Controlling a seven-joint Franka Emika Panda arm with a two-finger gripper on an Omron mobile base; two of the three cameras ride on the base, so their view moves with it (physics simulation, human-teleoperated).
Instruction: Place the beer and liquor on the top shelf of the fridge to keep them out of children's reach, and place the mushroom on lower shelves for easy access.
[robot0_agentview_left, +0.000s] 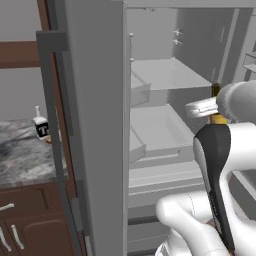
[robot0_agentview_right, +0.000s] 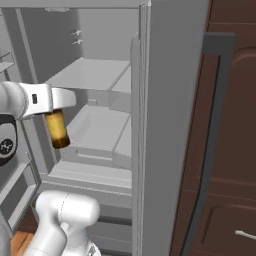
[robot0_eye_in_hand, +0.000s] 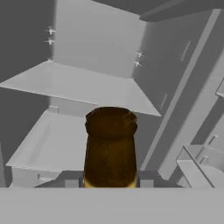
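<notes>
Beer (robot0_agentview_right: 58, 129) hangs clamped in the gripper (robot0_agentview_right: 54, 111) before the open fridge (robot0_agentview_right: 165, 75), just below its top shelf (robot0_agentview_right: 87, 75), and likely needs lifting clear of the shelf edge, then setting down upright well inside

Flat even rendered light, soft faint shadows, no glare, slightly blurry

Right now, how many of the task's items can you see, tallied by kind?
Beer: 1, held in the tool in front of the open fridge
Liquor: 1, on the counter
Mushroom: 1, a small lump by the liquor, hard to confirm
Total: 3
</notes>
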